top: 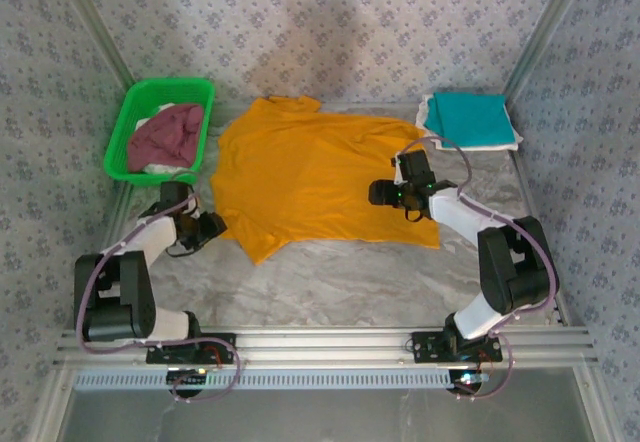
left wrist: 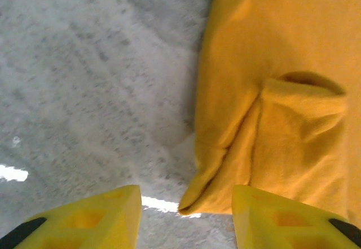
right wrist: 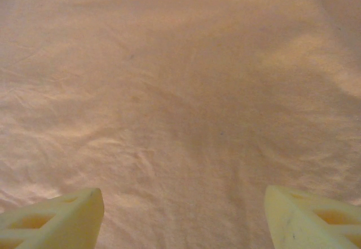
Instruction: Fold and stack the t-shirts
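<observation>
Hovering at the eight o'clock corner of the orange t-shirt point(top: 310, 177), the left pincer point(left wrist: 186, 215) has its yellow fingers apart, gripping nothing. The shirt's folded corner lies just ahead between them on the grey bench point(top: 330, 272). The right pincer point(top: 380, 194), fingers wide apart, hangs over the shirt's three o'clock edge, plain cloth beneath. The shirt lies spread across the bench's middle. Farther back, at ten o'clock, a green basket point(top: 120, 142) holds a maroon t-shirt point(top: 165, 134). At two o'clock a folded teal t-shirt point(top: 465, 117) rests on a white t-shirt point(top: 510, 142).

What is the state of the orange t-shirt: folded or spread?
Spread: the orange t-shirt lies open and flat on the table.
</observation>
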Controlling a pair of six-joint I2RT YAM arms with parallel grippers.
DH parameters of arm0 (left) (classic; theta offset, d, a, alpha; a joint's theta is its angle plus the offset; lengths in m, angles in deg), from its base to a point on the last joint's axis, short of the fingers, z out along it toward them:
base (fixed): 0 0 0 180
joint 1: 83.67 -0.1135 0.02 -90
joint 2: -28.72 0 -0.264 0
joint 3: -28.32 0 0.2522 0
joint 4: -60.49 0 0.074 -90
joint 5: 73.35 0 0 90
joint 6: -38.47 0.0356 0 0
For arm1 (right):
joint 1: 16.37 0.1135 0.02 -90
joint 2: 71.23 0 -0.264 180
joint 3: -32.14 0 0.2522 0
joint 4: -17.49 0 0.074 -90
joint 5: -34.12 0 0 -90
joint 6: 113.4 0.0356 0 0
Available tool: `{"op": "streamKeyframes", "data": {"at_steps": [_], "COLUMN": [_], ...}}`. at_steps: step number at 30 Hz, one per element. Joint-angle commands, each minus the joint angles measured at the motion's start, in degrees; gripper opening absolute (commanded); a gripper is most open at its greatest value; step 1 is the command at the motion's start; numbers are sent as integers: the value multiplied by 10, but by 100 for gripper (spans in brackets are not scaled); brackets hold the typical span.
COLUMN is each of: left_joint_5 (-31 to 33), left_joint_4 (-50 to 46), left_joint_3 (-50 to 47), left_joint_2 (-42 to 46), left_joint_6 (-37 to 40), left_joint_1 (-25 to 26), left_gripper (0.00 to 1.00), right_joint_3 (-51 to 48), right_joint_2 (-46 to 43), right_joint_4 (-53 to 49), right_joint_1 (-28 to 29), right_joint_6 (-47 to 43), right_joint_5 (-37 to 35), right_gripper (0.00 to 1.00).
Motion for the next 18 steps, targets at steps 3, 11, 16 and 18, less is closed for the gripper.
{"op": "streamKeyframes", "data": {"at_steps": [3, 11, 16, 18], "left_joint_5": [6, 22, 28, 24], "left_joint_4": [-2, 5, 5, 14], "left_joint_3": [64, 50, 59, 60], "left_joint_2": [-14, -31, -51, -60], "left_joint_6": [10, -15, -11, -10], "left_joint_1": [40, 64, 71, 74], "left_gripper": [42, 37, 38, 38], "right_joint_3": [12, 9, 11, 11], "right_joint_2": [0, -3, 2, 2], "right_joint_4": [-10, -6, -6, -4], "right_joint_1": [6, 6, 6, 6], "right_joint_6": [-2, -2, -5, -5], "right_joint_5": [-15, -15, -15, -15], "right_gripper": [77, 77, 77, 77]}}
